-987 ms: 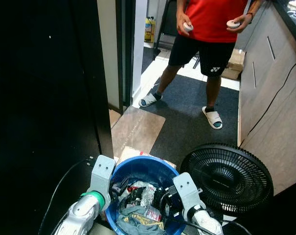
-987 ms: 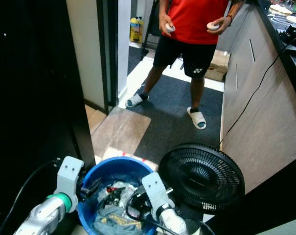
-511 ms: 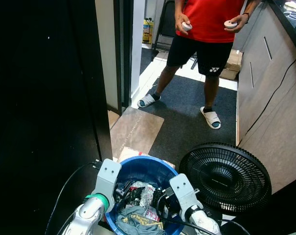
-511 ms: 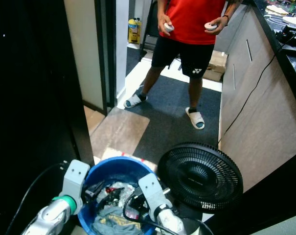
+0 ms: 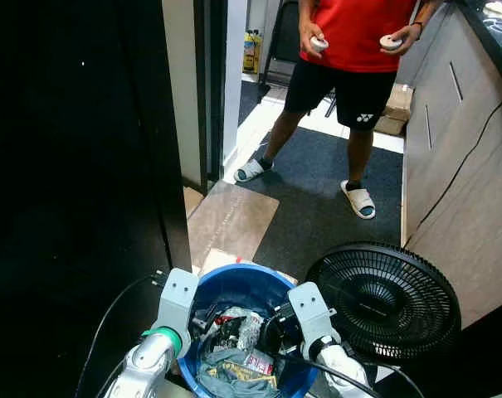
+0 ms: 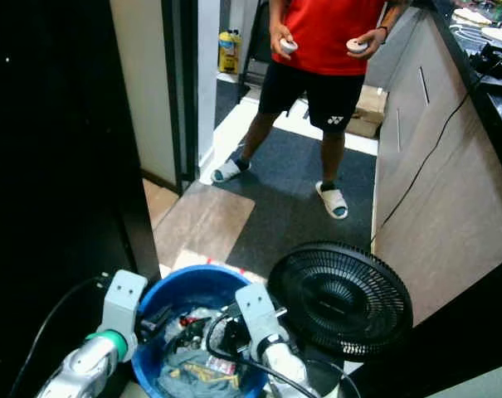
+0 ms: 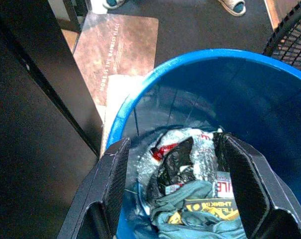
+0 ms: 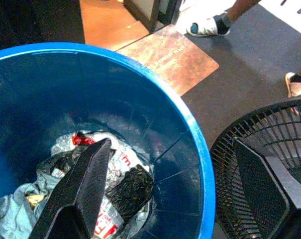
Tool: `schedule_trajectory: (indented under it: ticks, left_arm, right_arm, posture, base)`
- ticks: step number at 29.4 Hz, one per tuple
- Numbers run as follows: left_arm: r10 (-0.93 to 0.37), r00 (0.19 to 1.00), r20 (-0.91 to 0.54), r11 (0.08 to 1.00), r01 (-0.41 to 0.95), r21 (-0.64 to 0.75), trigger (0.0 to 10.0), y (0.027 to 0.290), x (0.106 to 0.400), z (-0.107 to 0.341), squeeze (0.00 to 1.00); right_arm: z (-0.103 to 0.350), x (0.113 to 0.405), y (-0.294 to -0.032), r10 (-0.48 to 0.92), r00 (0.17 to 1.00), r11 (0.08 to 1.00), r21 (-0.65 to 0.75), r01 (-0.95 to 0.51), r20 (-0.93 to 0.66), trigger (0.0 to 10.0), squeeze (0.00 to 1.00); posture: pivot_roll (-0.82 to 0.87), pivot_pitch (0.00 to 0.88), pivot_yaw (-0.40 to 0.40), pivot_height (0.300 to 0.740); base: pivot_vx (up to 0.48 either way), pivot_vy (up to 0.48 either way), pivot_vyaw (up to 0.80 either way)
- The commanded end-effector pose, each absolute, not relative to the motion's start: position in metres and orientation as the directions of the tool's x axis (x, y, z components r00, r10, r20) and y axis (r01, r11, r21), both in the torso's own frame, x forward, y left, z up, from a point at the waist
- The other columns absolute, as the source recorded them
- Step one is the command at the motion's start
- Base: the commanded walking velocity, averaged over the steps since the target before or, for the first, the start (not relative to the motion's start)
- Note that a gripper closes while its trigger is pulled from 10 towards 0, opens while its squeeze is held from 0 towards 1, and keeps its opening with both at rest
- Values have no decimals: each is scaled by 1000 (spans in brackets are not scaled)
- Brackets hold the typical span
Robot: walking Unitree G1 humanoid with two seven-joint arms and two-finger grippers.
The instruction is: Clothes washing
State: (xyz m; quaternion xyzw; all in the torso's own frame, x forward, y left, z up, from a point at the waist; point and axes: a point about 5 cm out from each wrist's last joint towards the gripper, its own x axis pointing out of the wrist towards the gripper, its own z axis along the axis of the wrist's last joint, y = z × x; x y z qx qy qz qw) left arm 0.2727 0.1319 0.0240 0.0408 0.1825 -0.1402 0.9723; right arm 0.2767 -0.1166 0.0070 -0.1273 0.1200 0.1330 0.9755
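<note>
Bucket point(image 5: 234, 286), blue, stands on the floor directly below the head camera, at 6 o'clock in the eye views. Clothes point(image 5: 234, 352) lie heaped at its bottom: a grey-teal garment with yellow print nearest the robot, a black-and-white crumpled piece past it toward 12 o'clock.

Left gripper point(image 7: 182, 172): fingers spread wide, nothing between them. In the left wrist view one finger sits over the near rim and the other over the heap, so the jaws straddle the clothes from above. In the eye views this arm is at the bucket's 9 o'clock rim.

Right gripper point(image 8: 185, 181): fingers also wide apart and empty. One finger point(image 8: 83, 186) hangs inside the bucket over the heap; the other is outside the rim, over the fan point(image 5: 383, 303). The jaws therefore straddle the bucket wall at about 3 o'clock, not the clothes.

Key relation: the heap lies lower than both grippers, deep in the bucket. Heap's long axis looks to run roughly 6–12 o'clock. Judgement: left gripper is better placed, since the heap shows between its fingers; right would need to shift toward 9 o'clock first.

Person point(image 5: 350, 50) stands well apart at 12 o'clock, holding two controllers.
</note>
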Motion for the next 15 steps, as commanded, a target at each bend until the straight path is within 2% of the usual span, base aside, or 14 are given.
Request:
schedule_trajectory:
  ticks: [1,15]
  left_arm:
    - [-261,887,-380,954,297,39,10000,131,270,19,0]
    - [-252,893,-374,958,284,34,10000,128,271,17,0]
  right_arm:
    - [3,275,-119,207,936,943,-197,-268,-283,10000,0]
    - [5,276,-112,234,936,935,-202,-291,-264,10000,0]
  posture:
    - [89,2,-15,740]
    - [82,1,-10,740]
  base:
    - [0,0,0]
    - [0,0,0]
